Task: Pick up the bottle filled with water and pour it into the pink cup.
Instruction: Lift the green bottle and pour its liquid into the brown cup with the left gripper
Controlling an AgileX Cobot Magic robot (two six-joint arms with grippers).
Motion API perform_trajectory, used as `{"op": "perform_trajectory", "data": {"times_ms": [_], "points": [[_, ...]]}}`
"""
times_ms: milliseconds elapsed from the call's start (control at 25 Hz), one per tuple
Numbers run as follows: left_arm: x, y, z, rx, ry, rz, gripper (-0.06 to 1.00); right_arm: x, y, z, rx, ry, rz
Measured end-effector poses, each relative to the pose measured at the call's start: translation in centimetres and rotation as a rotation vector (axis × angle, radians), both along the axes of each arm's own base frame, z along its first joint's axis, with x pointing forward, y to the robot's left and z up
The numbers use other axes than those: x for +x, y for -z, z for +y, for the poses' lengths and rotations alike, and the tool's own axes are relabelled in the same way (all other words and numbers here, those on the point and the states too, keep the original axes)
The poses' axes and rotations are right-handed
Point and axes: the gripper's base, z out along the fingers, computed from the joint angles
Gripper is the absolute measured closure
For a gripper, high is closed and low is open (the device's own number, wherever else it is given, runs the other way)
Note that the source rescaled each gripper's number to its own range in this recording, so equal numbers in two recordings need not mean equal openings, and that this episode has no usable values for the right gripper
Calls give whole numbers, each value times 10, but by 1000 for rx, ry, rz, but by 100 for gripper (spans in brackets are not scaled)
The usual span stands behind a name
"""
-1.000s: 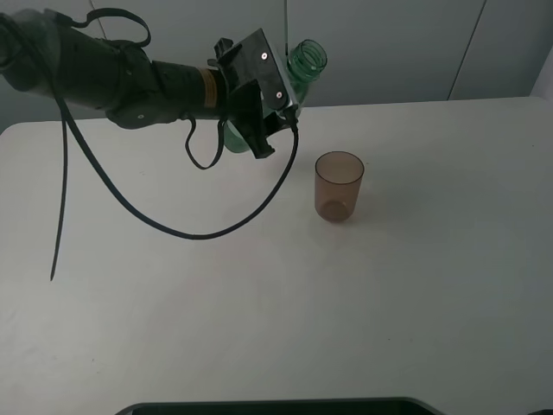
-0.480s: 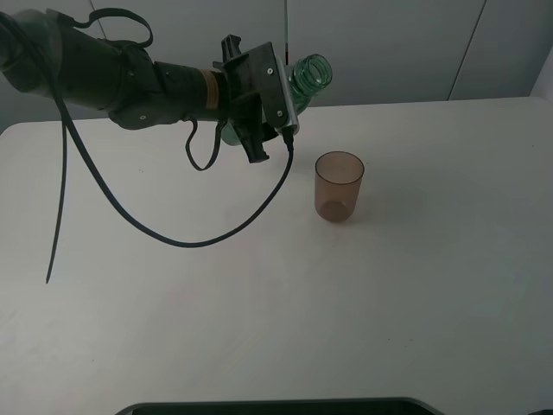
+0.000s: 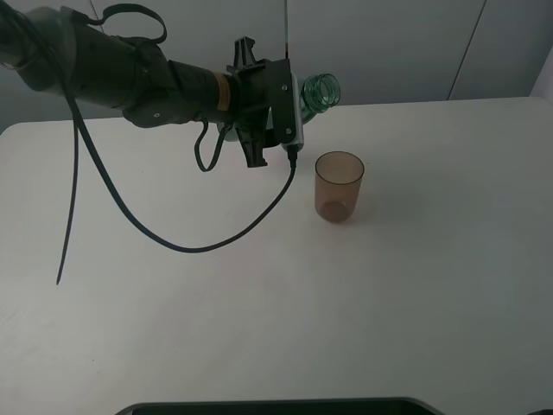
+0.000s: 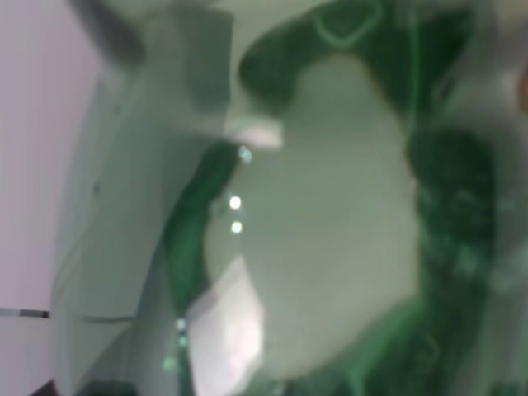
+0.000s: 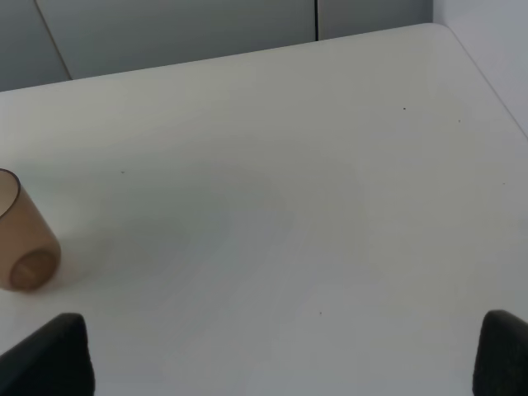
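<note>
Left hand (image 3: 257, 105) clenched on bottle (image 3: 320, 92), grasping its body; bottle held in the air, tipped close to level, open threaded mouth pointing toward the right of the exterior view; mouth sits up and left of pink cup (image 3: 339, 186), apart from its rim; left wrist view filled by blurred green bottle wall (image 4: 445, 206), nothing sharper readable; pink cup upright on table (image 3: 415, 303), in the far half, near centre; black cable (image 3: 173, 238) loops down from the left arm over the table's left half; right hand (image 5: 272, 359) released, dark fingertips (image 5: 41, 355) wide apart over bare table, cup (image 5: 25, 247) off to one side; wide free surface right of and in front of cup; far table edge close behind bottle.
</note>
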Motion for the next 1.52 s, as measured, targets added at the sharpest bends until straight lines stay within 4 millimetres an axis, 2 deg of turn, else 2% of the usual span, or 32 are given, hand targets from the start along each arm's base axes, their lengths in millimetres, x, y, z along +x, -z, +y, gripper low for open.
{"op": "perform_trajectory", "data": {"times_ms": [360,800,1520], "points": [[5,15,-14,88,17,-13,94,0,0,0,0,0,0],[5,19,-11,216,84,-99,94,0,0,0,7,4,0],[5,20,-10,293,144,-167,94,0,0,0,7,4,0]]}}
